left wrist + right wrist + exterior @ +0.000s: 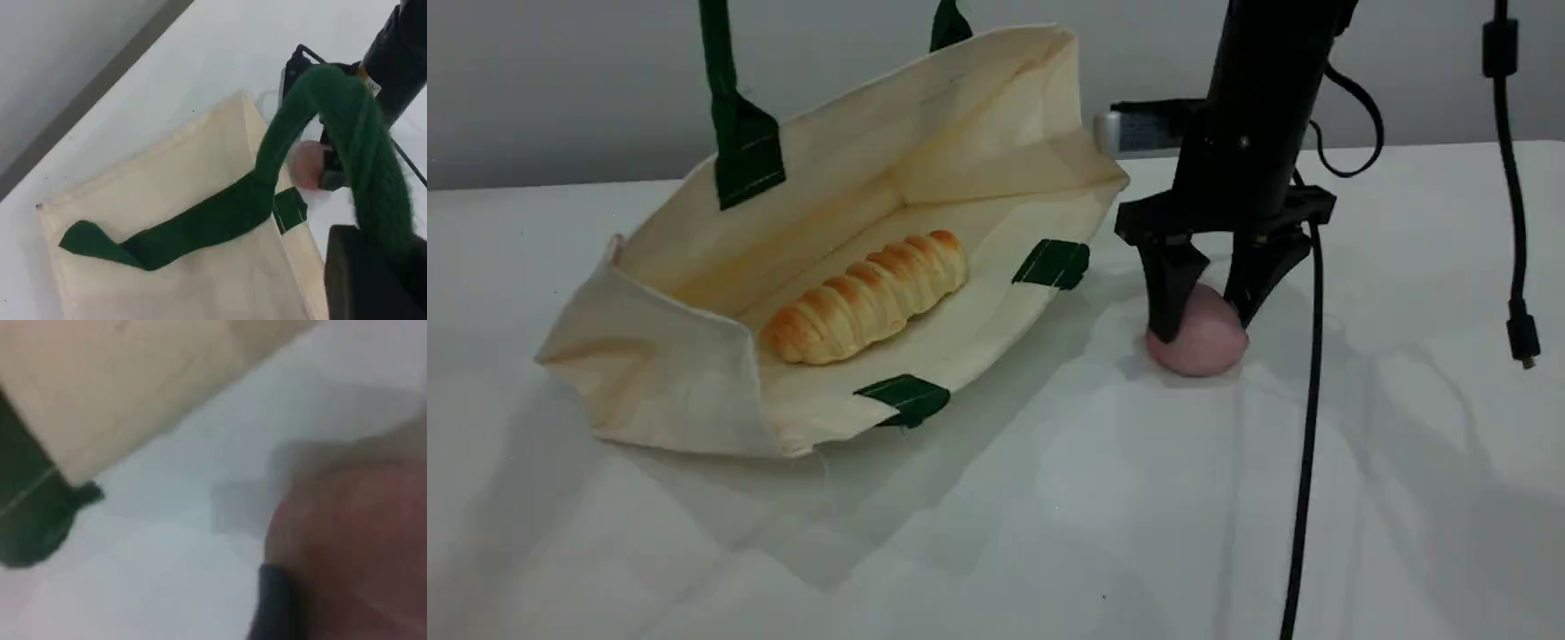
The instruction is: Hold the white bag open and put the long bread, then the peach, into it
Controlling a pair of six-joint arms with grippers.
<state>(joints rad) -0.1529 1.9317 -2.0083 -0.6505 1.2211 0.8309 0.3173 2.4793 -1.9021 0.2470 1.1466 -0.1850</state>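
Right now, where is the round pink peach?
In the scene view the round pink peach sits on the white table, right of the cream canvas bag, between the right gripper's jaws.

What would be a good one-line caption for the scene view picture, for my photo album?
Long bread already lying in the held-open white bag, the right tool straddles the peach on the table.

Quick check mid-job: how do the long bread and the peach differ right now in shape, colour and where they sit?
Shape: the long bread is elongated and ridged; the peach is round and smooth.
Colour: the bread is golden-orange, the peach dusty pink.
Place: the bread lies inside the white bag; the peach sits on the table outside it, between the jaws of the right gripper.
Both are food items resting low, neither lifted.
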